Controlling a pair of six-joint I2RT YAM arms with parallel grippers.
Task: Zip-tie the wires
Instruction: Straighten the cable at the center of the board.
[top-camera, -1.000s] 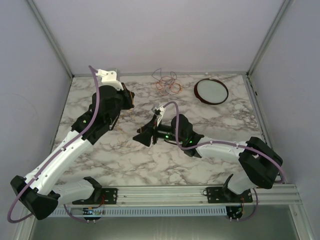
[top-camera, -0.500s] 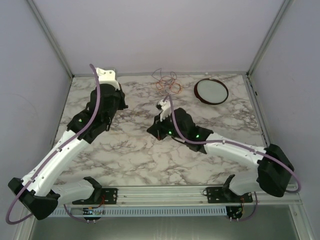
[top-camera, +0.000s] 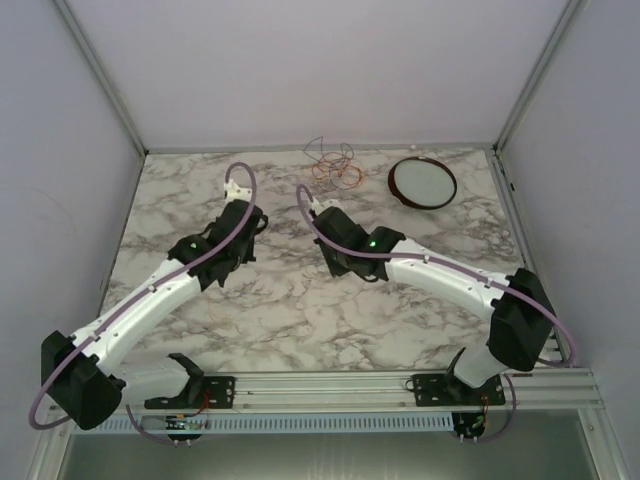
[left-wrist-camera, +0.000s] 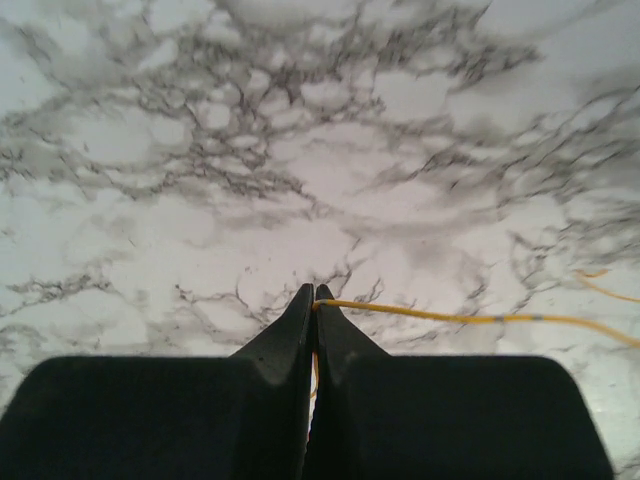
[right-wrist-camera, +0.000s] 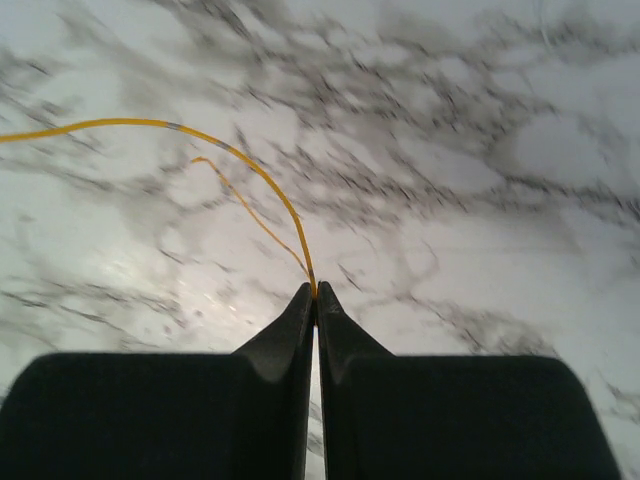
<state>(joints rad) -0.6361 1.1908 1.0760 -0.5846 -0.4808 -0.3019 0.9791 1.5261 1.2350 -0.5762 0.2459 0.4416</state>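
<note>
**Both my claws pinched shut on one yellow wire**

I stand at the near edge of a marble table (top-camera: 300, 320). My left arm (top-camera: 150, 300) reaches out to the far left of the middle. My right arm (top-camera: 440, 275) bends in from the near right and reaches the middle of the table. The two wrists hang close side by side over the far half, tipped down at the marble.

A round white dish (top-camera: 422, 181) with a dark rim sits at the far right, well apart from both claws.

The wires (top-camera: 335, 167) lie in a loose tangle of red and orange loops at the far edge, just left of the dish and beyond my right wrist.

My left claw (left-wrist-camera: 314, 296) is closed tight, fingers pressed together. A yellow wire (left-wrist-camera: 450, 317) comes out from between the very tips and runs off to the right, low over the marble, to the edge of that view.

My right claw (right-wrist-camera: 315, 290) is closed just as tight. Here the yellow wire meets the tips from above, arches up and bends away to the left. A shorter yellow strand (right-wrist-camera: 245, 205) lies under that arch and runs from the tips to a free end up on the left.

From above the yellow wire is too fine to see, so I cannot tell whether it joins the tangle.
</note>
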